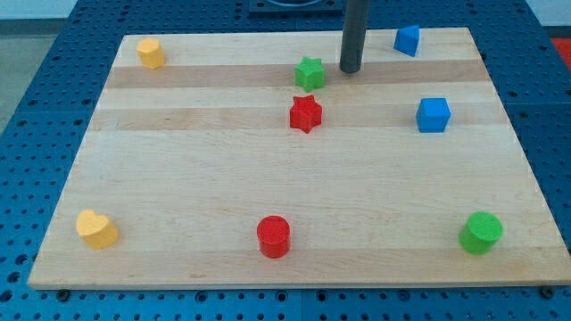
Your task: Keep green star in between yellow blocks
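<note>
The green star (310, 73) lies near the view's top, a little right of the middle. My tip (350, 69) stands just to its right, a small gap apart. A yellow hexagon-like block (151, 53) sits at the view's top left corner of the board. A yellow heart block (95, 228) sits at the view's bottom left. The green star is well to the right of both yellow blocks.
A red star (305, 114) lies just below the green star. A red cylinder (274, 236) is at bottom centre, a green cylinder (482, 232) at bottom right. Blue blocks sit at top right (407, 40) and at the right (434, 115). The wooden board (223, 169) has edges all round.
</note>
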